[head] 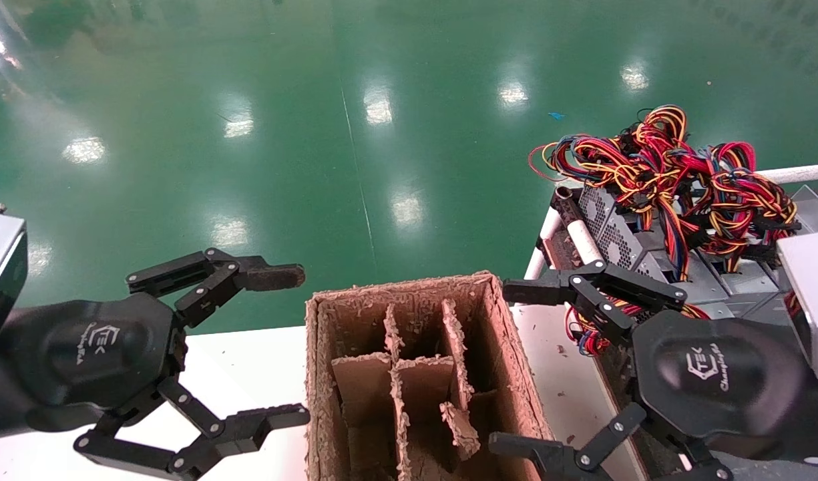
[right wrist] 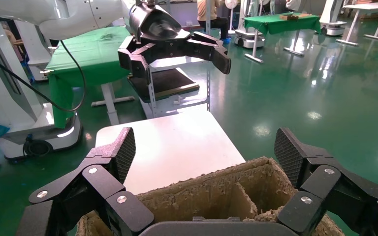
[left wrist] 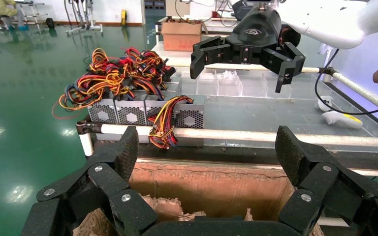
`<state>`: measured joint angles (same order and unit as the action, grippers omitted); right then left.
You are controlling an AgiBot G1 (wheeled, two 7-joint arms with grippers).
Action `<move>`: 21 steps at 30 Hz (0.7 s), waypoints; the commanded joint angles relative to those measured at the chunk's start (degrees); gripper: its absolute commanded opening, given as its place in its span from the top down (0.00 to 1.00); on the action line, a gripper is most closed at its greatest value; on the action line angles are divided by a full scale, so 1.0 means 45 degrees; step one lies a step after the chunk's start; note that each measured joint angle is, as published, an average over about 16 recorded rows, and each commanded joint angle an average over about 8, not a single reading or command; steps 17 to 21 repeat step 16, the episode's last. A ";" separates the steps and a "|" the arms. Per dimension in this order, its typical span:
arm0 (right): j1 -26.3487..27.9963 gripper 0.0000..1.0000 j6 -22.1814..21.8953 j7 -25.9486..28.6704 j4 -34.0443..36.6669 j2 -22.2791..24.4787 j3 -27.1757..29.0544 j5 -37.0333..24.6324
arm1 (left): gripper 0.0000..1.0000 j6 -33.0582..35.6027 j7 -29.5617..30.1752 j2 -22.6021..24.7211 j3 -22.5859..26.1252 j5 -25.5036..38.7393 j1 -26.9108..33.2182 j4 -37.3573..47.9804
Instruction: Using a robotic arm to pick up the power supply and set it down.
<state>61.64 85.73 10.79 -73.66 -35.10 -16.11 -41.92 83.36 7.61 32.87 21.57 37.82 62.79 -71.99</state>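
Currently both the left gripper and right gripper hover fully released flanking the cardboard box, with the power supply beyond the right gripper, untouched.

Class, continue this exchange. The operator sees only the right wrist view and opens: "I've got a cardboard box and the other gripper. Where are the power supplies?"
Observer: On your right, beyond the cardboard box. Grey boxes stand in a row behind a white rail, under a heap of wires.
Operator: Which one do I take?
Observer: The power supply at the row's end nearest the robot. Its own small wire loop hangs over the rail.
Operator: Am I holding anything?
Observer: No. The right gripper is open and empty, apart from that power supply. The left gripper is open too, above the white table.
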 commanded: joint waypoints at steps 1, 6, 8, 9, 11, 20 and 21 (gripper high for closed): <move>-0.0006 0.00 -0.0002 -0.0001 0.0008 0.0006 0.0008 0.0000 | 0.00 0.0000 0.0000 0.0000 0.0000 0.0000 0.0000 0.0000; -0.0014 0.00 -0.0006 -0.0005 0.0017 0.0014 0.0017 0.0000 | 0.00 0.0000 0.0000 0.0000 0.0000 0.0000 0.0000 0.0000; -0.0015 0.00 -0.0008 -0.0007 0.0019 0.0016 0.0018 0.0000 | 0.00 0.0000 0.0000 0.0000 0.0000 0.0000 0.0000 0.0000; -0.0016 0.00 -0.0009 -0.0008 0.0019 0.0017 0.0019 0.0000 | 0.00 0.0000 0.0000 0.0000 0.0000 0.0000 0.0000 0.0000; -0.0017 0.00 -0.0011 -0.0009 0.0021 0.0018 0.0021 0.0000 | 0.00 0.0000 0.0000 0.0000 0.0000 0.0000 0.0000 0.0000; -0.0020 0.00 -0.0014 -0.0012 0.0025 0.0021 0.0023 0.0000 | 0.00 0.0000 0.0000 0.0000 0.0000 0.0000 0.0000 0.0000; -0.0020 0.00 -0.0014 -0.0012 0.0025 0.0021 0.0023 0.0000 | 0.00 0.0000 0.0000 0.0000 0.0000 0.0000 0.0000 0.0000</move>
